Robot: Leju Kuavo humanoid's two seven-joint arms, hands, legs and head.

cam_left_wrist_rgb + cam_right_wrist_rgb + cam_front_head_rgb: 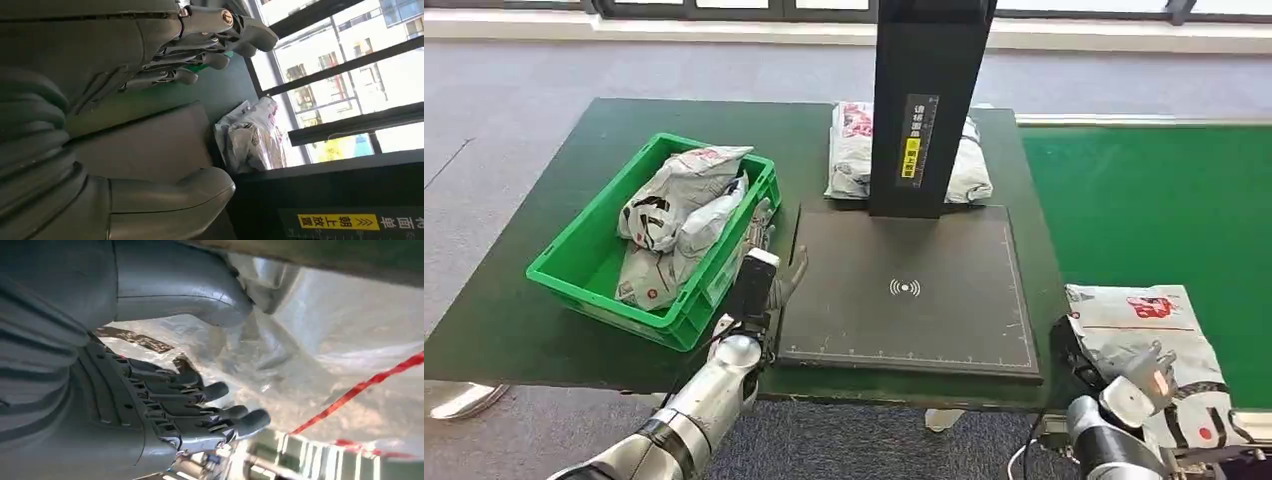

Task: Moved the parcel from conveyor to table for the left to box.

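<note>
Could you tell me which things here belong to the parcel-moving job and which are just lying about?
Job:
parcel on the green conveyor, at the right hand
dark table
green crate holding bagged parcels
left hand, holding nothing

Lying about:
scanner pad with black post
parcels behind the post

Crinkled glossy plastic film wraps the parcel [1149, 335] on the matt green conveyor belt [1144, 200]. The crate [574, 275] is smooth green plastic; the scanner pad [904, 290] is matt black, the table [554, 200] dull dark green.
</note>
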